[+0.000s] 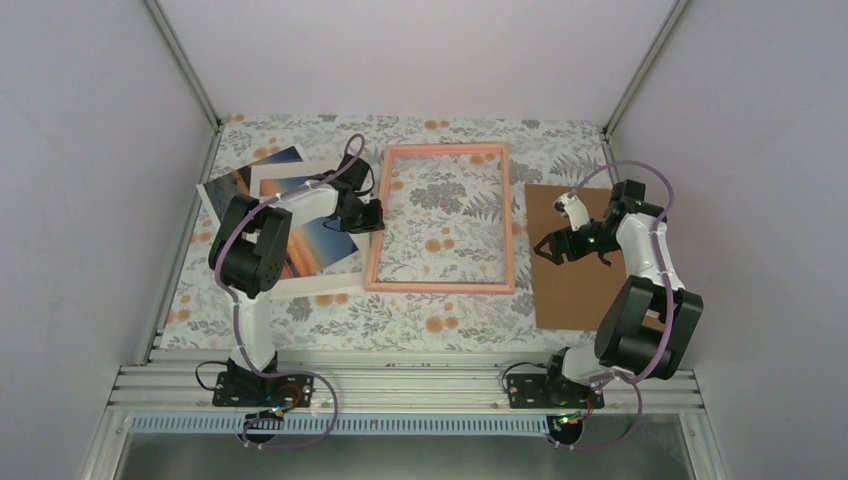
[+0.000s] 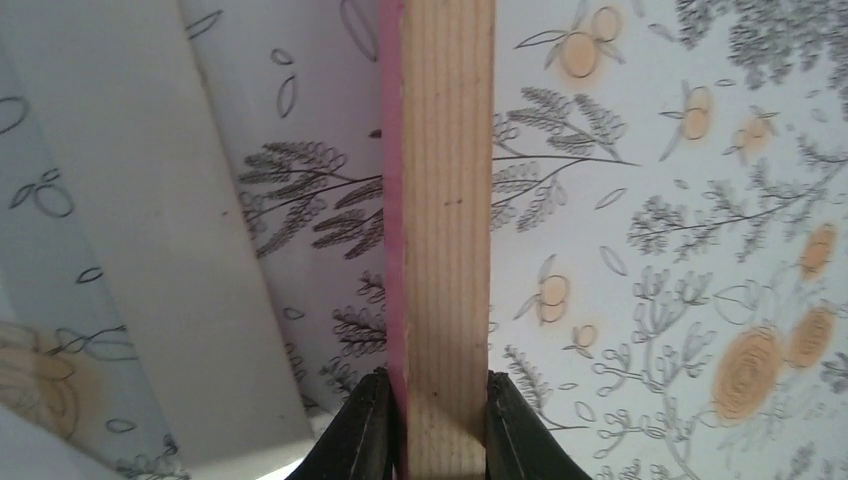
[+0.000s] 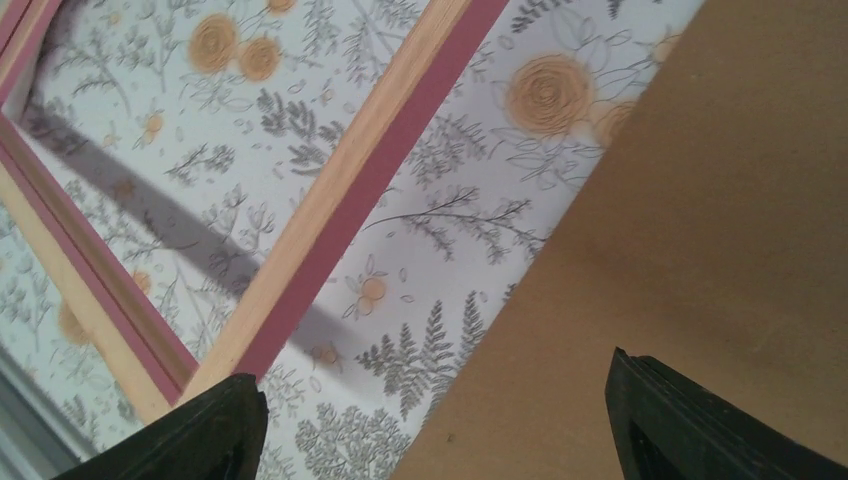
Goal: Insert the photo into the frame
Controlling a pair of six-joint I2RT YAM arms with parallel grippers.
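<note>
Enclosure, three sides: plain pale lavender-grey walls [image 1: 80,150] at left, back, right. Aluminium corner posts [image 1: 185,65] slant up from both back corners. Table [image 1: 440,325] covered edge to edge in white floral cloth: grey ferns, leaf sprigs, orange blooms. Ribbed aluminium rail [image 1: 420,385] runs along near edge. Dull grey metal surface [image 1: 400,465] below rail. Light even, diffuse; shadows on cloth soft, faint.

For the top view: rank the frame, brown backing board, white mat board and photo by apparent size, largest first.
1. frame: largest.
2. brown backing board and white mat board: look about alike, both partly hidden, so not ranked against each other.
3. photo: smallest as seen, but it lies partly under the mat board, so its full size is unsure.
</note>
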